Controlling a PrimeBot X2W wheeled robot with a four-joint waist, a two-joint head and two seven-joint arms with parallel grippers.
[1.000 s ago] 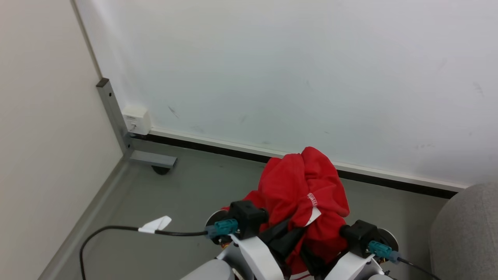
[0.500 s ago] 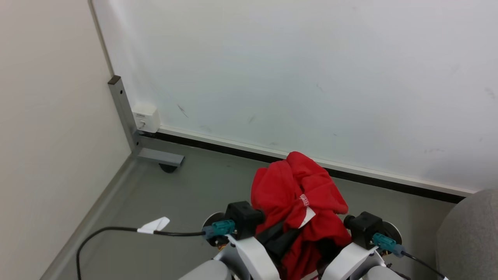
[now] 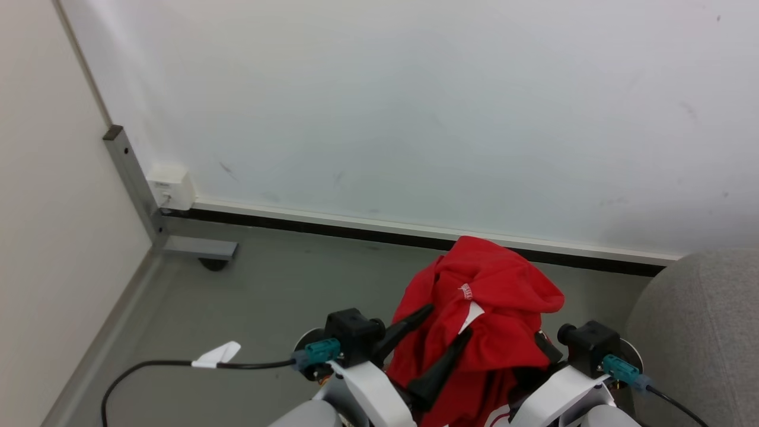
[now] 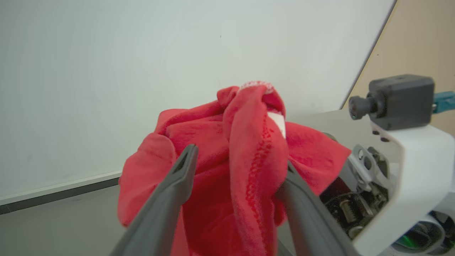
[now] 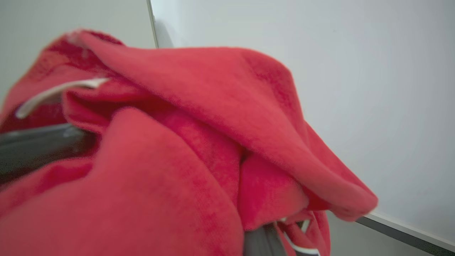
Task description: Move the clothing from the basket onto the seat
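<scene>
Left pincer (image 3: 450,320): it is standing spread wide, its two dark fingers (image 4: 185,167) flanking a thick wad of red cloth. I am not making out whether they are pressing on it.
Right pincer (image 3: 542,349): it is lying buried under the folds, with one dark finger peeking out beneath the hem, and it is gripping the cloth.
The clothing (image 3: 492,308): it is riding bunched up in the air on and between both arms, above the floor. Its white neck label (image 3: 474,313) is facing upward, and a fold is drooping toward the right arm.
Cable (image 3: 178,363): a black lead with a white tag is trailing from the left wrist across the floor, well apart from the cloth.
Floor (image 3: 267,290): grey and bare, it is lying beneath the load.
The seat (image 3: 699,332): its light grey rounded edge is showing on the robot's right, near the right arm. No cloth is touching it.
Wall (image 3: 415,118): a pale panel with a dark baseboard is running behind everything, with a metal leg (image 3: 195,244) standing at the corner.
Progress: the lift out of the basket is looking done, since the garment is hanging free. The carry seems to be partway along.
Left to do: the load is needing to travel rightward over the cushion, then be lowered and let go.
</scene>
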